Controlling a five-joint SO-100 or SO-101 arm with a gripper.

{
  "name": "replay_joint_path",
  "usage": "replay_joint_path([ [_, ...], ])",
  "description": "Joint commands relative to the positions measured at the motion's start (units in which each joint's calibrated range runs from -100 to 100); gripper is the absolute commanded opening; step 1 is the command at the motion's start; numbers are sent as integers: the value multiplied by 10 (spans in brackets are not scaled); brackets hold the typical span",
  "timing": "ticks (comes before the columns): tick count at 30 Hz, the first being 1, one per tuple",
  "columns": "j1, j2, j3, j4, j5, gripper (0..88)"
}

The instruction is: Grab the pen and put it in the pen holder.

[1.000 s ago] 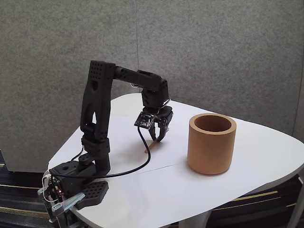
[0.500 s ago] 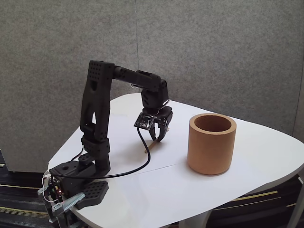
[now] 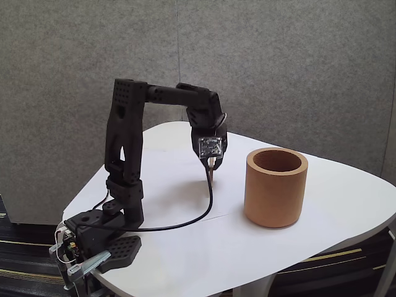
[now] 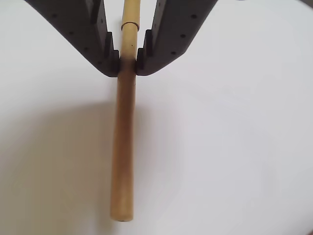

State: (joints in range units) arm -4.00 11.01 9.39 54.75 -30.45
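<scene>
The pen [image 4: 123, 142] is a thin light tan wooden stick, clamped between the two black fingertips of my gripper [image 4: 128, 62] in the wrist view, its long end pointing away over the white table. In the fixed view my gripper [image 3: 211, 168] hangs above the table, shut on the pen [image 3: 209, 176], of which a short tan piece shows below the fingers. The pen holder [image 3: 276, 187] is a thick-walled tan-brown cup standing upright to the right of my gripper, a short gap away.
A black cable [image 3: 185, 219] loops from the wrist down across the white table [image 3: 346, 204] to the arm's base [image 3: 102, 238] at the front left corner. A grey panel wall stands behind. The table's front and right edges are near.
My gripper has turned, lifted and shifted right toward the cup, and the pen has come up off the table with it.
</scene>
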Motion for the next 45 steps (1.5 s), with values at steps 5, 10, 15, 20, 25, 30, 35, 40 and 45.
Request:
replay_joint_path([
  [5, -17, -133, -117, -3, 92, 4],
  [10, -43, -205, -131, -3, 189, 4],
  [15, -37, -274, -129, -3, 310, 4],
  [20, -15, -317, -129, -6, 428, 4],
  [25, 22, -350, -121, -73, 538, 4],
  [30, 61, -354, -121, -162, 628, 4],
  [35, 96, -354, -119, -233, 683, 4],
  [40, 125, -354, -116, -284, 722, 4],
  [45, 165, -368, -51, -322, 760, 4],
])
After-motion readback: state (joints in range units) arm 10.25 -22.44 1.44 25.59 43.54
